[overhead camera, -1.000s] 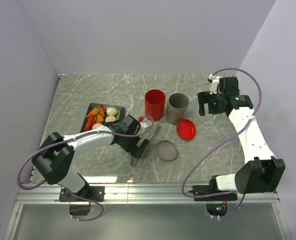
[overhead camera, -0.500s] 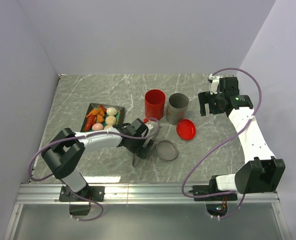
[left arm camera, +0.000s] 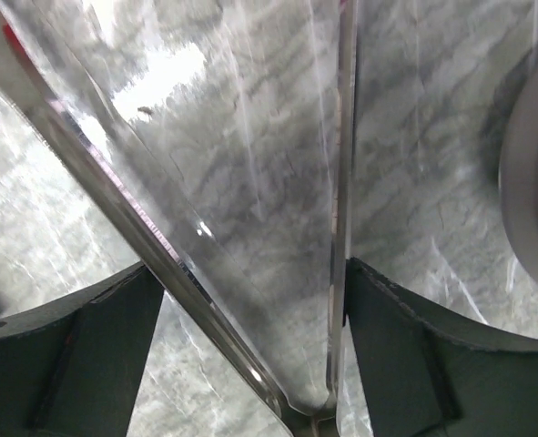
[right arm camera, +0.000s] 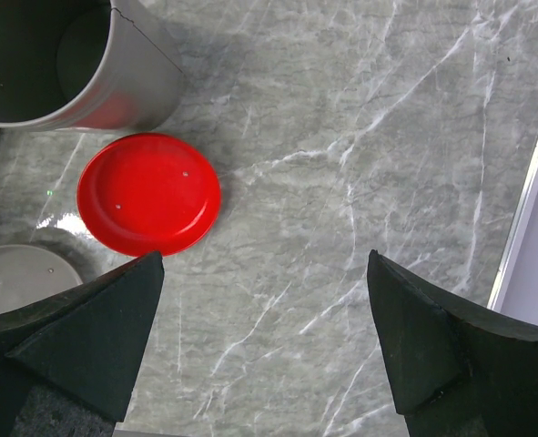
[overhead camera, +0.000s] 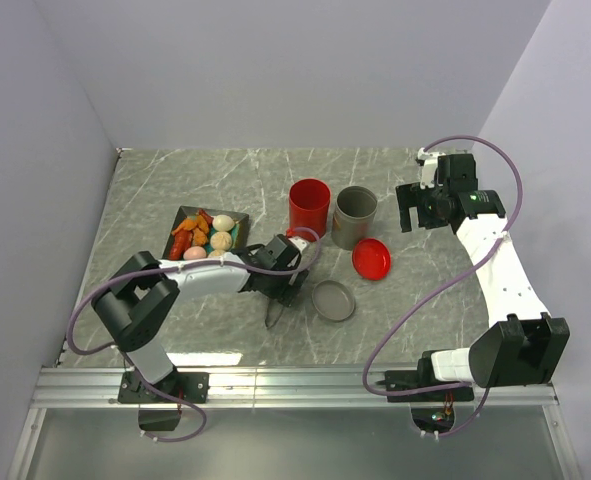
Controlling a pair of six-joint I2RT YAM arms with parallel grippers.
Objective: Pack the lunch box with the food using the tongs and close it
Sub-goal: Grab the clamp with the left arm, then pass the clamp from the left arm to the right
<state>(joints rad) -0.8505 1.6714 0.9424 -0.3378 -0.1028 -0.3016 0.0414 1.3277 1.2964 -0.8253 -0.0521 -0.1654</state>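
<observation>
While left gripper [left arm camera: 250,273] is closing around both arms of the tongs [left arm camera: 344,137], right gripper [right arm camera: 264,259] hangs spread; red lid [right arm camera: 148,193] ahead-left of it.

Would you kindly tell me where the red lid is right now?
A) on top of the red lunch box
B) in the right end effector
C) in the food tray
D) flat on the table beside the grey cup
D: the red lid lies flat on the table next to the grey cup, off the open lunch box.
</observation>
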